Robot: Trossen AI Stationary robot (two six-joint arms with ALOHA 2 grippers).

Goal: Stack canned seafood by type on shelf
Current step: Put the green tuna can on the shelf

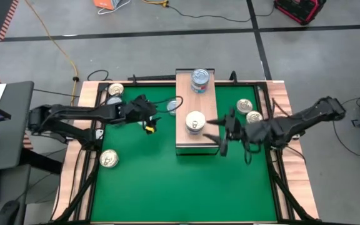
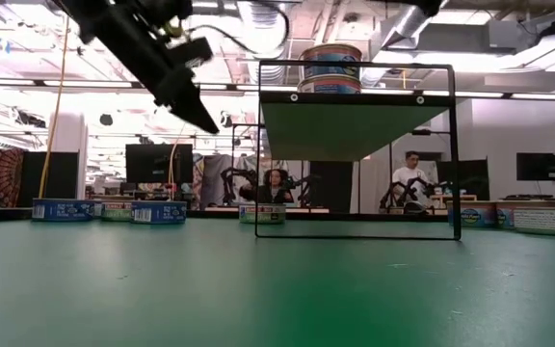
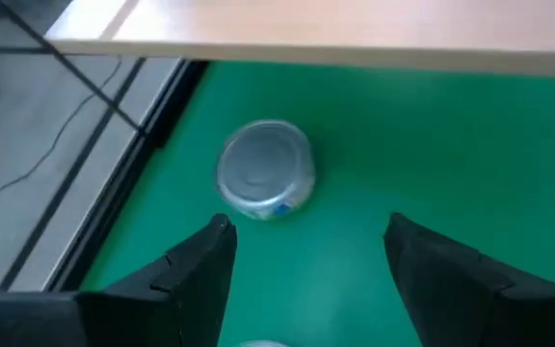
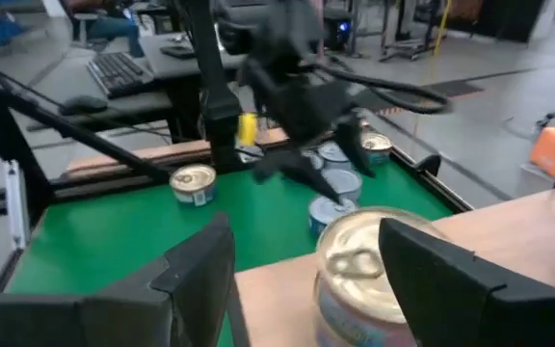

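Note:
The shelf (image 1: pixel 195 134) is a light-wood plank on a black frame in the middle of the green mat. A blue-silver stack of canned seafood (image 1: pixel 200 80) stands at its far end, and a pale-topped stack (image 1: pixel 195 122) sits nearer the middle. My left gripper (image 1: pixel 158 114) hangs open over the mat left of the shelf, slanting down toward a silver-topped can (image 3: pixel 265 181) that rests flat on the mat by the shelf's side. My right gripper (image 1: pixel 217 132) is open at the shelf's right side, nearly level. The pale-topped stack (image 4: pixel 359 265) stands just ahead of its fingers.
Loose cans lie on the mat: several at the far left (image 1: pixel 115 95), one at the near left (image 1: pixel 109 159), three right of the shelf (image 1: pixel 250 110). A wooden border (image 1: pixel 74 150) frames the mat. People and other arms show in the room beyond (image 2: pixel 412 183).

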